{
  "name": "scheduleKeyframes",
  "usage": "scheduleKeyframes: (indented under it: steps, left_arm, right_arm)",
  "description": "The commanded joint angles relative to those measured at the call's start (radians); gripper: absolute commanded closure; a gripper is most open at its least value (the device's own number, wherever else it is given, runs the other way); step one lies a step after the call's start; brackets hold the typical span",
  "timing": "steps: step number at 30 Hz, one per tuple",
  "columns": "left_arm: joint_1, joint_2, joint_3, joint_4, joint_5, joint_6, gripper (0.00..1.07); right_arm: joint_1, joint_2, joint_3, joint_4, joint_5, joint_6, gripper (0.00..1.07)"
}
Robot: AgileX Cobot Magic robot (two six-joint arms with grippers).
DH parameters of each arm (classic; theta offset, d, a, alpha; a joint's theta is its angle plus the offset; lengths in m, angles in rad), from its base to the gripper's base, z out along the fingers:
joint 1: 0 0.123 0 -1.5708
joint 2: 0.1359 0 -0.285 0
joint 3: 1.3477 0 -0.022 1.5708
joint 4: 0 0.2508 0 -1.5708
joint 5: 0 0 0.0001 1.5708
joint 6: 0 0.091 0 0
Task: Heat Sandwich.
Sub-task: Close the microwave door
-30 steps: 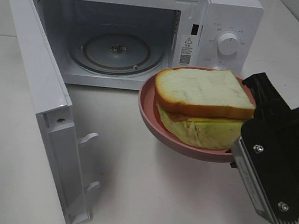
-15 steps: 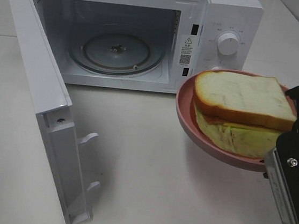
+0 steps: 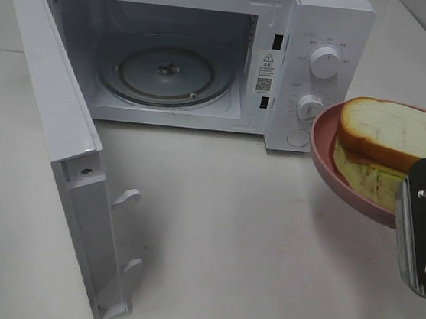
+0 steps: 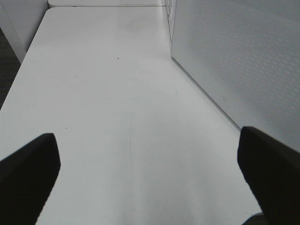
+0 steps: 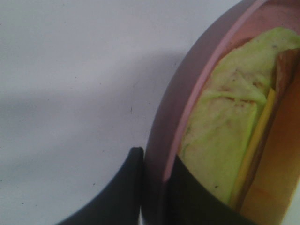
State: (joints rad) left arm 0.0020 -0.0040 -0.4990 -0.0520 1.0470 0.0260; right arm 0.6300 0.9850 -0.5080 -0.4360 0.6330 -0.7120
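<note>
The sandwich (image 3: pixel 393 134), a tan bread slice over green lettuce, lies on a round pink plate (image 3: pixel 335 169) held above the table at the far right, in front of the microwave's control panel. My right gripper (image 3: pixel 410 217) is shut on the plate's near rim. In the right wrist view its fingers (image 5: pixel 117 197) pinch that rim (image 5: pixel 187 108) from both sides, with the sandwich's lettuce (image 5: pixel 225 140) just inside. My left gripper (image 4: pixel 150 173) is open over bare table, nothing between its fingers, and it does not show in the high view.
The white microwave (image 3: pixel 320 33) stands at the back with its door (image 3: pixel 55 126) swung wide open to the left. Its glass turntable (image 3: pixel 165 73) is bare. The door's outer face (image 4: pixel 243 61) stands close to my left gripper.
The plate with the sandwich has moved right, from in front of the microwave's opening to the right edge of the view. My right arm moved with it. The left gripper is unchanged.
</note>
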Motion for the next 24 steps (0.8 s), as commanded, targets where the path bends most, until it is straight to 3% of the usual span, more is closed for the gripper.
scheduleKeyframes:
  steps: [1,15,24]
  left_arm:
    - [-0.004,-0.028,0.006,-0.001,-0.01,0.002,0.09]
    - [-0.004,-0.028,0.006,-0.001,-0.01,0.002,0.09]
    - [-0.004,-0.028,0.006,-0.001,-0.01,0.002,0.09]
  right_arm:
    - [0.004,-0.012,-0.002,-0.064,0.019,0.128,1.07]
    - [0.004,-0.007,-0.002,-0.191,0.15,0.501,1.07]
    - [0.002,0.11,-0.015,-0.266,0.183,0.728,1.07]
